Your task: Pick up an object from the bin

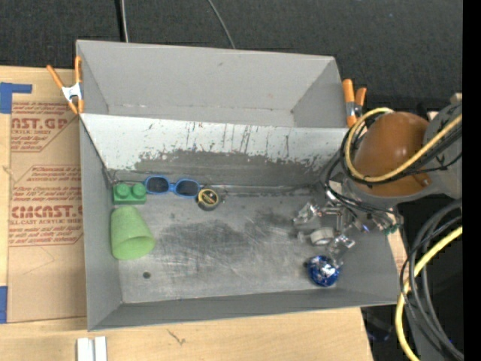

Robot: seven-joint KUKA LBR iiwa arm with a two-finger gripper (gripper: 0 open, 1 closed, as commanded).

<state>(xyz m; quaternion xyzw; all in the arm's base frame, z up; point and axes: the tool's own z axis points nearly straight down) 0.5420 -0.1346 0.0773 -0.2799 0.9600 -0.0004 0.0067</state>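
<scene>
The one camera is hanging above the grey metal bin [225, 273], looking down and leaning in from the near side, so the far wall [203, 81] is showing its inner face. It is sitting close, the bin taking most of the width, the arm [391, 153] entering from the right.

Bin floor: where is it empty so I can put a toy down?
The big bare patch is the middle of the bin floor, between the green cup and the gripper. It is crowded along the back wall: green block, blue glasses, round gold thing. A blue ball lies near the gripper.
</scene>
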